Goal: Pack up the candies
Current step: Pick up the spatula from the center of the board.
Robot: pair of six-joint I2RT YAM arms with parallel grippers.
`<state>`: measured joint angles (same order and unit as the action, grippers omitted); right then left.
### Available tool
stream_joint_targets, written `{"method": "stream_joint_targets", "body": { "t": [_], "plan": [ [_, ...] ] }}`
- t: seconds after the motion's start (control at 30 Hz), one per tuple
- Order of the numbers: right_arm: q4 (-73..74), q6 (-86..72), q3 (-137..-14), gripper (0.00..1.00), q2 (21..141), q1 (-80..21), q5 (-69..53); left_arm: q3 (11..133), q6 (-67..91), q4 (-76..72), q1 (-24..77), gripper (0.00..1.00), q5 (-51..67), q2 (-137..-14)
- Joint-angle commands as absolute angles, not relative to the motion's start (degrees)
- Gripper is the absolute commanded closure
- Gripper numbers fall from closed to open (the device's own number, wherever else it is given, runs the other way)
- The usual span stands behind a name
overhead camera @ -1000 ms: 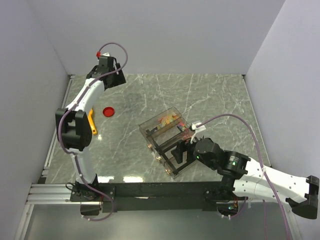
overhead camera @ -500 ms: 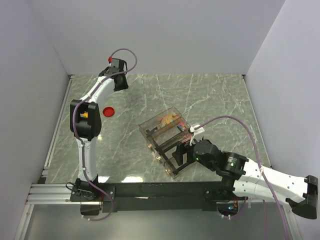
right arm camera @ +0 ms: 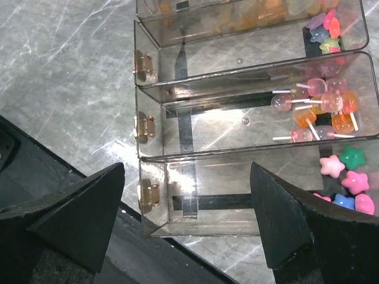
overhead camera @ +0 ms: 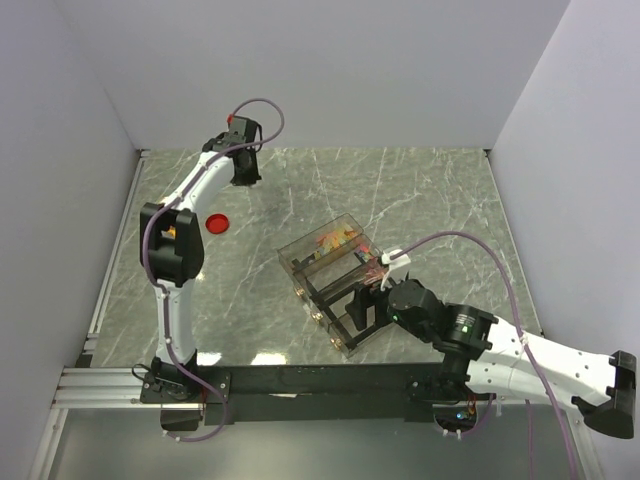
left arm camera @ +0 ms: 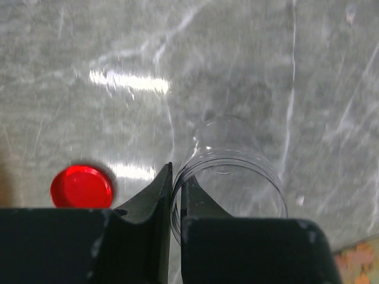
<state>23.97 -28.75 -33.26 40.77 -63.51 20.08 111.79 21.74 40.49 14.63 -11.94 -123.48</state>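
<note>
**On the desk, 11 o'clock corner: clear jar pinched by its rim**

The left hand is clenched on the jar's wall, one finger inside the mouth and one outside, probably to carry it. The red lid lies at the jar's 9 o'clock, leaving the mouth free. Toward 5 o'clock the right hand hangs released over the compartment box; the candies sit in its bays. No legible writing.

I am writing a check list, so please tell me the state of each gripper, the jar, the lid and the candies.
left gripper: shut on the clear jar's rim
right gripper: open, above the clear box
clear jar: uncapped, looks empty
red lid: off, flat on the table
candies: lying in the box compartments
</note>
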Motion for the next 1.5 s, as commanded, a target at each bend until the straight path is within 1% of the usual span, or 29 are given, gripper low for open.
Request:
{"method": "stream_joint_targets", "body": {
  "t": [0.0,0.17,0.3,0.43,0.57,0.73,0.97,1.0,1.03,1.1,1.13,1.17,1.23,1.37,1.4,1.43,1.47],
  "plan": [
    [24.08,-30.32,-33.49,0.08,38.07,-63.46,21.19,109.96,18.73,45.61,17.13,0.93,-13.62,-115.49],
    [24.61,-32.16,-32.52,0.08,35.86,-63.54,20.30,103.90,17.49,47.81,21.26,0.92,-16.00,-112.42],
    [25.40,-33.04,-31.82,0.08,34.63,-63.54,20.04,101.78,17.75,49.31,25.04,0.91,-17.48,-111.36],
    [25.40,-33.57,-30.94,0.08,33.84,-63.46,20.04,96.25,18.81,43.96,26.80,0.92,-17.49,-108.20],
    [25.05,-33.84,-30.32,0.08,33.84,-63.46,19.69,92.91,20.30,41.05,26.98,0.94,-20.21,-107.23],
    [25.31,-33.58,-30.23,0.08,34.10,-63.54,19.77,91.85,20.57,38.94,26.98,0.96,-23.38,-106.87],
    [25.75,-33.57,-30.15,0.08,33.75,-63.54,20.30,92.11,20.92,37.35,26.63,0.93,-23.30,-108.19],
    [25.93,-33.49,-30.23,0.08,33.66,-63.54,20.30,92.37,21.27,37.61,26.20,0.91,-22.77,-108.28],
    [26.36,-33.49,-30.32,0.08,33.66,-63.46,20.39,92.63,21.36,37.88,26.02,0.84,-22.42,-108.46],
    [26.63,-33.49,-30.32,0.08,33.40,-63.54,20.57,93.08,21.53,38.06,25.93,0.74,-22.06,-108.28],
    [26.80,-33.40,-30.32,0.08,33.31,-63.54,20.65,92.90,21.62,37.88,25.93,0.66,-21.97,-108.02],
    [26.81,-33.49,-30.24,0.08,33.22,-63.54,20.83,92.81,21.88,37.79,25.84,0.62,-21.80,-107.15],
    [26.89,-33.66,-30.06,0.08,33.05,-63.46,20.66,92.55,22.15,37.62,25.75,0.59,-21.36,-106.35],
    [26.81,-33.93,-30.32,0.08,32.78,-63.54,20.39,92.90,22.67,38.58,25.40,0.56,-21.88,-103.46],
    [26.89,-33.84,-30.41,0.08,32.78,-63.54,20.39,92.99,22.94,38.76,25.31,0.54,-22.06,-102.75],
    [27.16,-33.84,-30.50,0.08,32.87,-63.46,20.39,92.90,23.20,38.85,24.96,0.47,-22.15,-101.96],
    [27.25,-33.75,-30.67,0.08,32.70,-63.46,20.48,92.64,23.55,38.59,24.79,0.44,-22.15,-99.95]
  ]
}}
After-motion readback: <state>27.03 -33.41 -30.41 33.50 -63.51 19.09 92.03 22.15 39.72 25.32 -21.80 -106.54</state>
